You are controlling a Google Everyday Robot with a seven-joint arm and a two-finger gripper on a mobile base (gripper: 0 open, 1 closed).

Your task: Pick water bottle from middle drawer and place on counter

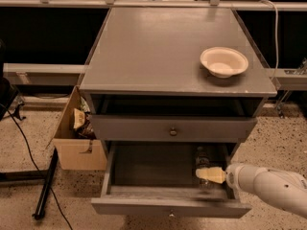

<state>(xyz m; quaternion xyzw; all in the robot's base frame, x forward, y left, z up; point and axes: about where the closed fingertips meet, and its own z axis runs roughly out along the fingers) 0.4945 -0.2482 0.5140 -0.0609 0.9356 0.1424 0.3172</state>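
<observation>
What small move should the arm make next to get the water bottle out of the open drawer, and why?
Probably settle the end effector onto the water bottle before lifting: it is right at the bottle, which sits at the right end of the middle drawer, not yet on the counter.
</observation>
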